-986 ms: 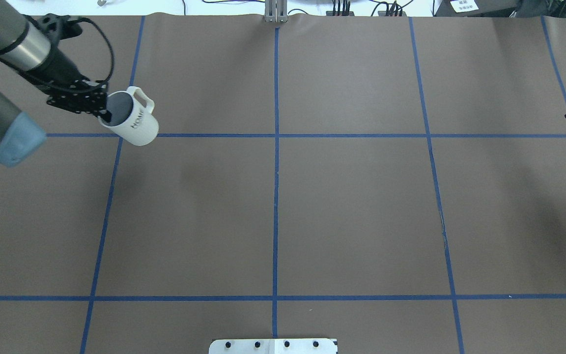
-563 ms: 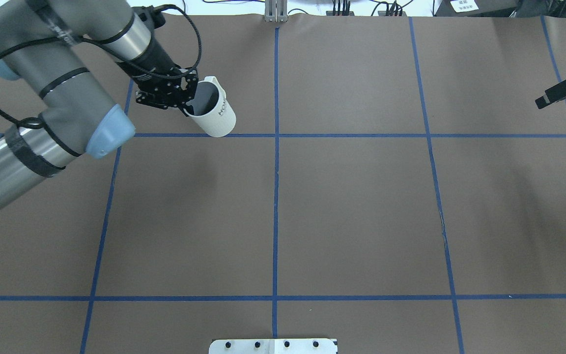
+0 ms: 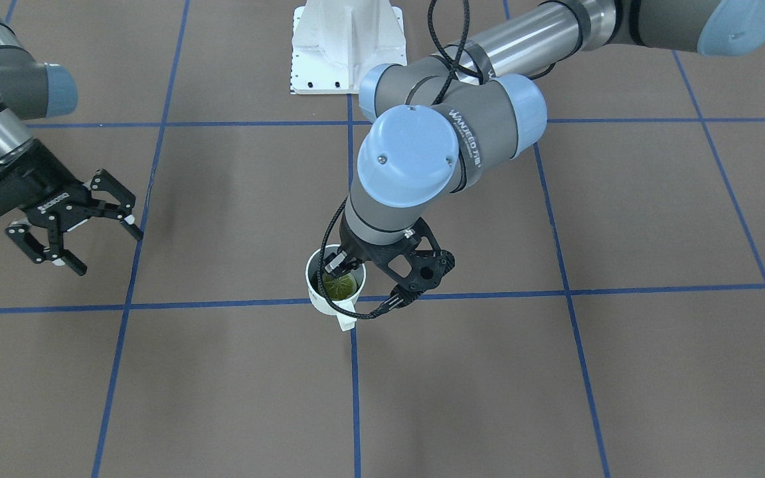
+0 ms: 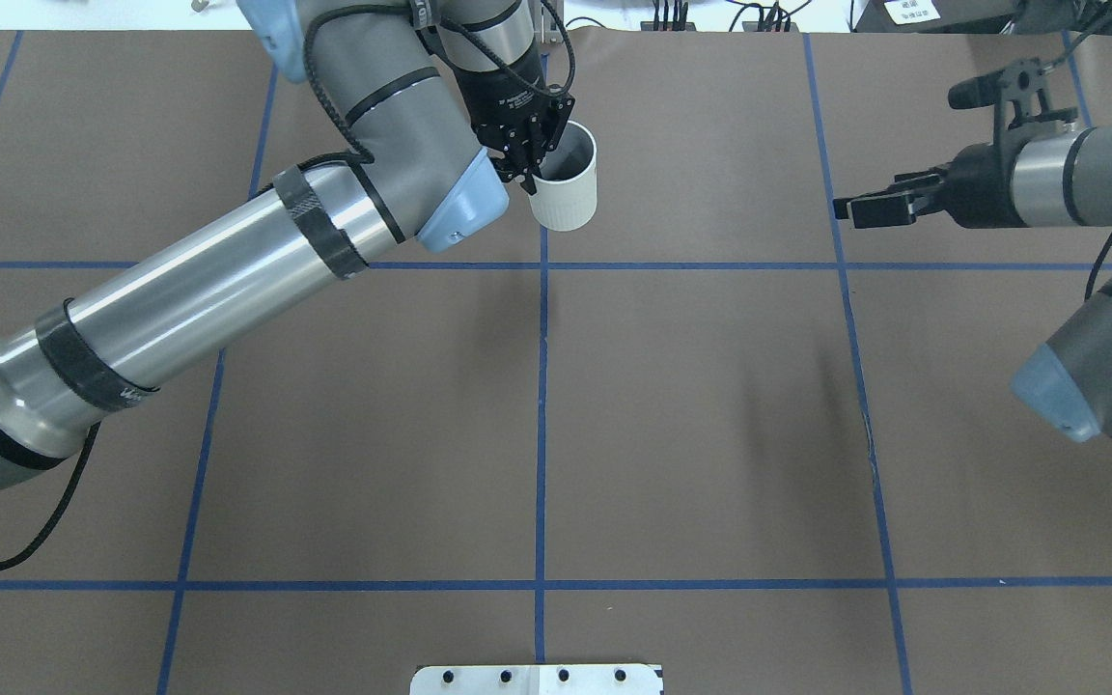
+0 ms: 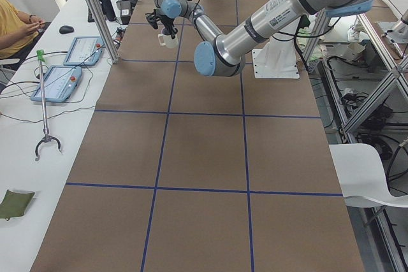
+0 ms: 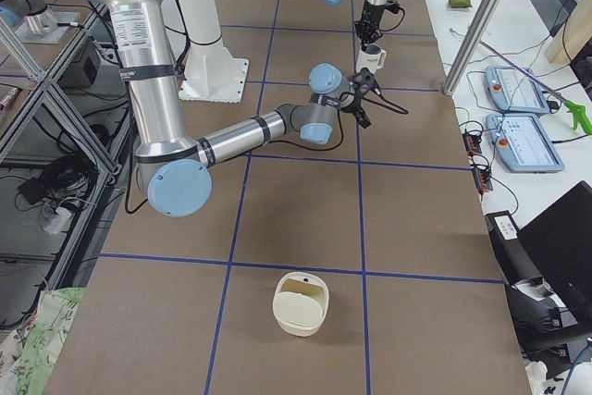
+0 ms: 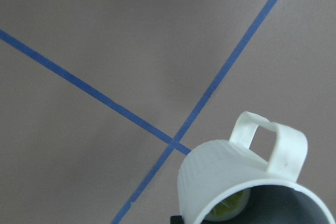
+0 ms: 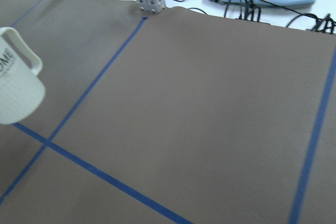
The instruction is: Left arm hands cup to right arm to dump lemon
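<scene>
The cream-white cup (image 4: 566, 183) hangs above the table near the far centre line, upright. My left gripper (image 4: 523, 147) is shut on its rim, one finger inside. The yellow-green lemon (image 3: 340, 285) lies inside the cup; it also shows in the left wrist view (image 7: 231, 208) under the rim of the cup (image 7: 231, 174). In the front view the cup (image 3: 324, 300) sits under the left wrist. My right gripper (image 3: 109, 252) is open and empty, well apart from the cup, pointing toward it (image 4: 855, 208). The right wrist view shows the cup (image 8: 14, 95) at its left edge.
Blue tape lines divide the brown table cover (image 4: 691, 405). A white base plate (image 4: 537, 679) lies at the near edge and a metal post (image 4: 542, 24) at the far edge. A cream-white container (image 6: 301, 302) stands on the table toward the right end.
My left arm has swung the cup rightward from the far left square to the centre line. My right arm has come in from the right edge toward the middle.
</scene>
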`<state>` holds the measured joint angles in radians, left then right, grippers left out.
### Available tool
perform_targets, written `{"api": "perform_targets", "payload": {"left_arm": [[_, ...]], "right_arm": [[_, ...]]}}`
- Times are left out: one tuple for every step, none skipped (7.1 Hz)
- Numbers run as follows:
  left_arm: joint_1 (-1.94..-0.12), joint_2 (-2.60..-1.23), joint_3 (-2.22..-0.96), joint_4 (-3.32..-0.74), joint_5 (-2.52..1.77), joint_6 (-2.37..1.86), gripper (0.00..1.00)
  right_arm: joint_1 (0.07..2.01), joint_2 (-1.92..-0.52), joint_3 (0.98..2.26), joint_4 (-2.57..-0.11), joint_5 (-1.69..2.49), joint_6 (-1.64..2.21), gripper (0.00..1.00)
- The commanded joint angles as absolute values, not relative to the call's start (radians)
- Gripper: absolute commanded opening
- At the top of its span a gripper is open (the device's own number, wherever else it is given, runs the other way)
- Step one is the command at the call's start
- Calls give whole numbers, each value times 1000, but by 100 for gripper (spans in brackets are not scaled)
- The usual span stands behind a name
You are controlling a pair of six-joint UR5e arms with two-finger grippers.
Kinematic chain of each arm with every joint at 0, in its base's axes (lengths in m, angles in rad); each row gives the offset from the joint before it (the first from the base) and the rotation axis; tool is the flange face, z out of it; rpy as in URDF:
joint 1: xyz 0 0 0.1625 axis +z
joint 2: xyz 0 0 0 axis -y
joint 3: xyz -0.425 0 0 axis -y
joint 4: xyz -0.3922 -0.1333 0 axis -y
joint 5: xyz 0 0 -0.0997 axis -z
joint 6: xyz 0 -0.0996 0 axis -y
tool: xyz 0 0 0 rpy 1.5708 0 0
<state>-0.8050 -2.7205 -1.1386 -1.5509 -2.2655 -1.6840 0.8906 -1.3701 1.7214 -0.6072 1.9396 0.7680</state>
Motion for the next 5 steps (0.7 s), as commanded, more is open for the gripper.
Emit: {"api": "perform_targets", "payload": {"left_arm": [[-816, -2749, -1130, -1471, -2264, -1710, 0], [-816, -2763, -1132, -1463, -2264, -1710, 0], [-825, -2767, -1132, -1463, -2264, -1710, 0], [-836, -2767, -1132, -1463, -2266, -1710, 0], [-841, -2767, -1132, -1463, -2266, -1710, 0]], "right_arm": [[716, -1324, 1755, -578, 1663, 788, 99], [628, -1295, 1753, -578, 1522, 788, 97], [559, -1245, 1741, -580, 1421, 788, 96], [495, -1227, 1743, -580, 1297, 788, 96], [426, -1215, 1741, -580, 1178, 785, 93]]}}
